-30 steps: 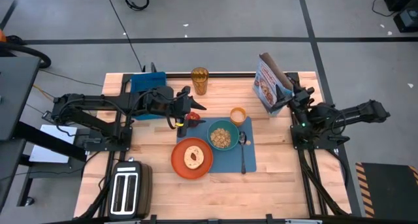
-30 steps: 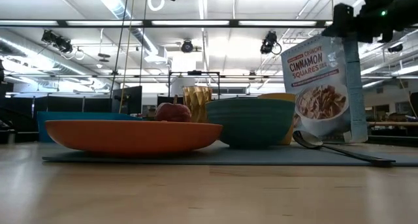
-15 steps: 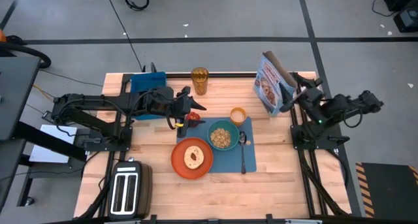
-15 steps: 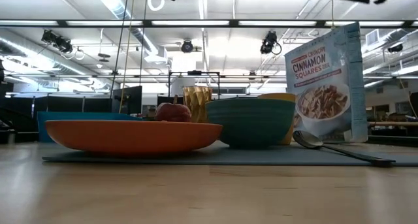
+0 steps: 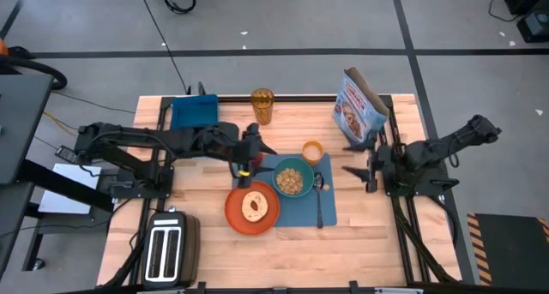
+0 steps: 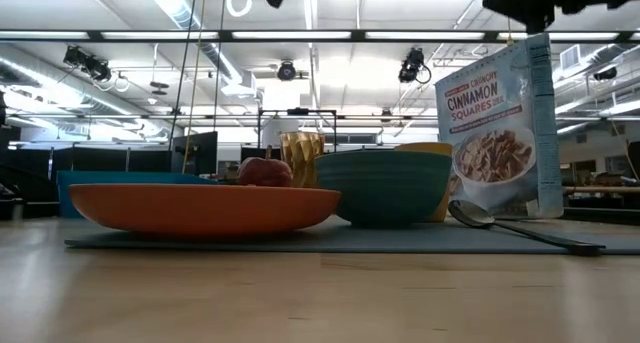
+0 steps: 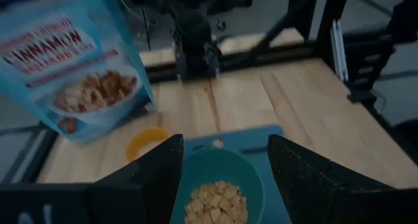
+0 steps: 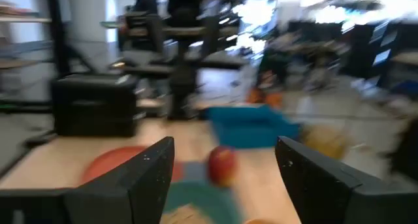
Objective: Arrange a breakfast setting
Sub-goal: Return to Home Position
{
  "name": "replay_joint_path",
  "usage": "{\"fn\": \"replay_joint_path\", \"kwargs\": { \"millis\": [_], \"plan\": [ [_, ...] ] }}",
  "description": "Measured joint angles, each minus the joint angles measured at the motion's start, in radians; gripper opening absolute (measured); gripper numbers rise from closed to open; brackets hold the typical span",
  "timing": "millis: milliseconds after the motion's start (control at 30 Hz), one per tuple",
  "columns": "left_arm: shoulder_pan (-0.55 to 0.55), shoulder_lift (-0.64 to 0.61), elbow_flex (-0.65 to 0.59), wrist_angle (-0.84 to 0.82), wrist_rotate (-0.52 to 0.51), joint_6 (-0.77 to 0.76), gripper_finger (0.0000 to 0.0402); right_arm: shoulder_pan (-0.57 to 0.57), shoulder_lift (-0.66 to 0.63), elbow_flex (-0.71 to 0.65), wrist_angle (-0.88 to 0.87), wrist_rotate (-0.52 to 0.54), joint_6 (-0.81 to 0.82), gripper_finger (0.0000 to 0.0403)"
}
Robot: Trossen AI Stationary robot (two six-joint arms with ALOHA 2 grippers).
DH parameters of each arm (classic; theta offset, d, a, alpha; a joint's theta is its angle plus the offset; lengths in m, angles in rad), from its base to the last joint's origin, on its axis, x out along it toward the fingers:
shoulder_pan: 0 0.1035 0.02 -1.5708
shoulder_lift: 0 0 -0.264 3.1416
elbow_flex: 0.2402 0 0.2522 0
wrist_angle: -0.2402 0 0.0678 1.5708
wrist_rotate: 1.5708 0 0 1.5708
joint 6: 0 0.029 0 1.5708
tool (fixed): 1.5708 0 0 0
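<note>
My right gripper point(image 5: 352, 157) hangs spread and empty beside the Cinnamon Squares box point(image 5: 360, 114), nothing left to carry, I judge; my left gripper point(image 5: 257, 150), spread too, waits by the filled teal bowl point(image 6: 385, 188).

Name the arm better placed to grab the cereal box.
Right, probably: the right gripper hangs open close to the cereal box, while the left gripper hovers farther off, past the cup.
</note>
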Motion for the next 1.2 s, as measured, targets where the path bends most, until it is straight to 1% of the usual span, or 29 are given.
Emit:
{"fn": "replay_joint_path", "kwargs": {
  "millis": [67, 133, 200, 333, 400, 500, 567, 633, 700, 833, 933, 1000, 1067, 1200],
  "plan": [
    [-0.007, 0.029, 0.0, -0.004, 0.001, 0.0, 0.0231, -0.006, 0.019, -0.026, -0.002, -0.068, 0.063, 0.0264],
    [-0.016, 0.048, 0.0, -0.006, 0.044, 0.0, 0.0231, -0.006, 0.031, -0.049, -0.002, -0.115, 0.106, 0.0251],
    [-0.031, 0.058, 0.0, -0.002, 0.089, 0.0, 0.0227, -0.003, 0.041, -0.075, 0.013, -0.123, 0.149, 0.0234],
    [-0.057, 0.065, -0.013, 0.019, 0.076, 0.0, 0.0202, 0.004, 0.043, -0.141, 0.04, -0.156, 0.196, 0.0192],
    [-0.056, 0.06, -0.069, 0.112, 0.067, -0.002, 0.0183, 0.003, 0.042, -0.172, 0.064, -0.179, 0.212, 0.0169],
    [-0.046, 0.047, -0.184, 0.271, 0.062, -0.035, 0.0154, -0.003, 0.041, -0.205, 0.108, -0.205, 0.217, 0.0136],
    [-0.034, 0.046, -0.256, 0.38, 0.062, -0.064, 0.0137, -0.014, 0.037, -0.209, 0.114, -0.219, 0.217, 0.0116],
    [-0.019, 0.039, -0.326, 0.443, 0.064, -0.093, 0.0124, -0.032, 0.03, -0.209, 0.113, -0.234, 0.214, 0.0096],
    [-0.001, 0.033, -0.38, 0.54, 0.064, -0.102, 0.0114, -0.058, 0.011, -0.209, 0.112, -0.268, 0.193, 0.0075],
    [0.041, -0.049, -0.469, 0.644, 0.061, -0.105, 0.0096, -0.122, -0.066, -0.21, 0.093, -0.336, 0.167, 0.0033],
    [0.075, -0.143, -0.533, 0.641, 0.062, -0.111, 0.0083, -0.163, -0.145, -0.21, 0.035, -0.351, 0.165, 0.0008],
    [0.096, -0.206, -0.573, 0.637, 0.062, -0.133, 0.0076, -0.181, -0.197, -0.21, 0.007, -0.351, 0.173, 0.0009],
    [0.112, -0.276, -0.598, 0.6, 0.056, -0.157, 0.007, -0.191, -0.25, -0.208, -0.01, -0.354, 0.175, 0.0016],
    [0.12, -0.408, -0.604, 0.456, -0.033, -0.171, 0.0059, -0.19, -0.323, -0.191, -0.029, -0.362, 0.164, 0.0021]
  ]
}}
